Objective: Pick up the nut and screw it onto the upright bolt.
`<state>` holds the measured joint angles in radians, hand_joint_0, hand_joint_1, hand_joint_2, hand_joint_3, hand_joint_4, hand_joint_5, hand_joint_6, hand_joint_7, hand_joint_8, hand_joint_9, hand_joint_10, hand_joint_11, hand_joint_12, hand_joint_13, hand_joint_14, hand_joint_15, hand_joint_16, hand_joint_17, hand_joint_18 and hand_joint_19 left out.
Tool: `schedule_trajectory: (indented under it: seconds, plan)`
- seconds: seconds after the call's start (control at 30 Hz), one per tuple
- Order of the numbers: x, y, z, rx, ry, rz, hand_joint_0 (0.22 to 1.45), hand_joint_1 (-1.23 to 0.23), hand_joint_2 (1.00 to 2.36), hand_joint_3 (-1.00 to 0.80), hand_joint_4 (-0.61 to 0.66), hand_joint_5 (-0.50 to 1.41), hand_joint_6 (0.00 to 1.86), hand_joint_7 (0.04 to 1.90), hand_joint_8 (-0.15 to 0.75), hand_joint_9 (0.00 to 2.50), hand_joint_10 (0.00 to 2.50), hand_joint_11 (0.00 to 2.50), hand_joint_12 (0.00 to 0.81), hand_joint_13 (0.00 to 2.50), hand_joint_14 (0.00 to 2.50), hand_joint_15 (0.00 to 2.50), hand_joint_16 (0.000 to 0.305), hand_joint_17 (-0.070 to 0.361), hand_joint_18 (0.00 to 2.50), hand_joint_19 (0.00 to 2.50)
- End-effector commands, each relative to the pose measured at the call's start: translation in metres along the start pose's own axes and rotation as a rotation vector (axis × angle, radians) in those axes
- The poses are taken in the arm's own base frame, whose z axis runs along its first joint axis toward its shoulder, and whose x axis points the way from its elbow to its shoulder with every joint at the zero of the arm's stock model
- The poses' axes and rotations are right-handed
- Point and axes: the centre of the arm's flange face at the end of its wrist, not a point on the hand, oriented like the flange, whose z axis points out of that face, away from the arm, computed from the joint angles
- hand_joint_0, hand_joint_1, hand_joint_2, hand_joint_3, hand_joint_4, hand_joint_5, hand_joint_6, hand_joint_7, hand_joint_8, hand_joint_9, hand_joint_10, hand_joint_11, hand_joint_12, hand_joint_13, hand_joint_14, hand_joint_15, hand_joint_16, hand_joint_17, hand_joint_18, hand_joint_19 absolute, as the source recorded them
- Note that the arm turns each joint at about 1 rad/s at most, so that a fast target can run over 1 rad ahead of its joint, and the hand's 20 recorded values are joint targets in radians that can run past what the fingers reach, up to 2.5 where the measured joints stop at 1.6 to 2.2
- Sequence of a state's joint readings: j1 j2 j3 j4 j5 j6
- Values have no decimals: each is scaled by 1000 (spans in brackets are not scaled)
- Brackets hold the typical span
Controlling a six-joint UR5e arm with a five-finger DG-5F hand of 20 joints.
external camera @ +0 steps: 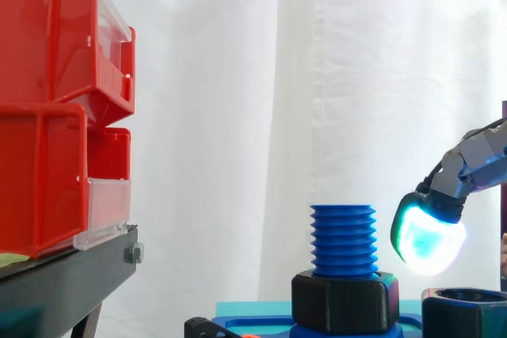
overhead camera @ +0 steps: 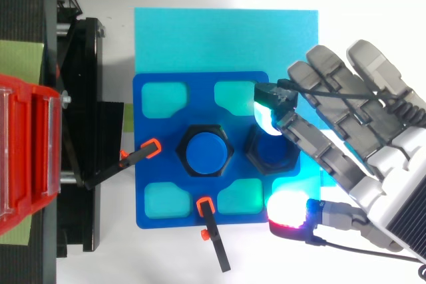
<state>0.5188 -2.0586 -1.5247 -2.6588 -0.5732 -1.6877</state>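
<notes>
A blue threaded bolt (external camera: 343, 239) stands upright in the middle of the blue fixture plate (overhead camera: 153, 124), with a black hexagonal collar (external camera: 344, 302) around its foot. A loose black nut (overhead camera: 271, 154) lies on the plate just right of the bolt. My hand (overhead camera: 373, 164) comes in from the right and hangs over that nut with its fingers half bent and spread, holding nothing. One cyan fingertip (external camera: 428, 235) floats right of the bolt's thread, above the nut (external camera: 466, 306). The thumb's red pad (overhead camera: 287, 209) sits off the plate's near right corner.
Red bins (external camera: 47, 108) stack on a black stand (external camera: 63, 275) at the left. Two orange-tipped black clamps (overhead camera: 150, 149) (overhead camera: 208, 207) grip the plate's left and front edges. A cyan sheet (overhead camera: 226, 38) lies beneath the plate, with white table around it.
</notes>
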Motion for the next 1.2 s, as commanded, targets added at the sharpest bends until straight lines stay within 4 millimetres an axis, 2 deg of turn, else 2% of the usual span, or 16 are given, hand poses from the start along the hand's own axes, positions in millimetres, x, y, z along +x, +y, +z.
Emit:
schedule_trajectory:
  seconds: [0.0, 1.17]
  plan:
    - [0, 0, 0, 0, 2, 1, 397, -501, 1000, -500, 259, -233, 502, 759, 312, 310, 0, 0, 436, 259, 0, 0, 56, 127, 37, 0]
    - [5, -14, 2, 3, 43, 13, 385, -525, 1000, -500, 259, -232, 502, 763, 314, 305, 0, 0, 440, 273, 0, 0, 58, 130, 59, 0]
